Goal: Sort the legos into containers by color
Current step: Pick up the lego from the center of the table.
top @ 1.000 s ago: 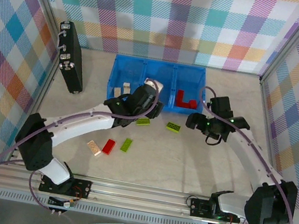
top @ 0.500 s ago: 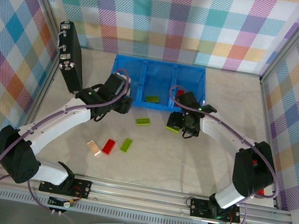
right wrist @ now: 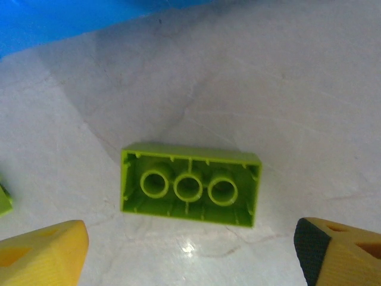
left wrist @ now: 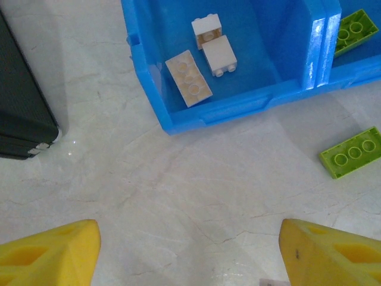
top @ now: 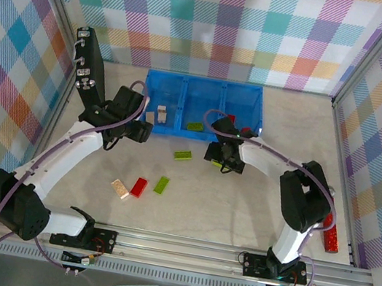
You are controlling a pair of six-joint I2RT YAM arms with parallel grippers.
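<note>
The blue tray (top: 205, 86) holds the containers: cream legos (left wrist: 189, 78) lie in the left one, a green lego (top: 195, 125) in the middle one, a red lego (top: 231, 119) in the right one. My left gripper (left wrist: 187, 256) hovers open over bare table just in front of the left container, nothing between its yellow fingers (left wrist: 50, 253). My right gripper (right wrist: 190, 256) is open, low over an upside-down green lego (right wrist: 190, 185) on the table near the tray's front. Other loose legos: green (top: 183, 155), green (top: 161, 184), red (top: 139, 186), cream (top: 120, 189).
A black case stands at the left wall, close to my left arm. A long red glittery stick (top: 330, 234) lies at the right by the frame. Checked walls enclose the table; a metal rail (top: 180, 248) runs along the near edge.
My left gripper pulled back left from the middle container, where a green lego now lies. My right gripper swung left and down from the right container onto the upside-down green lego. Both jaws widened.
</note>
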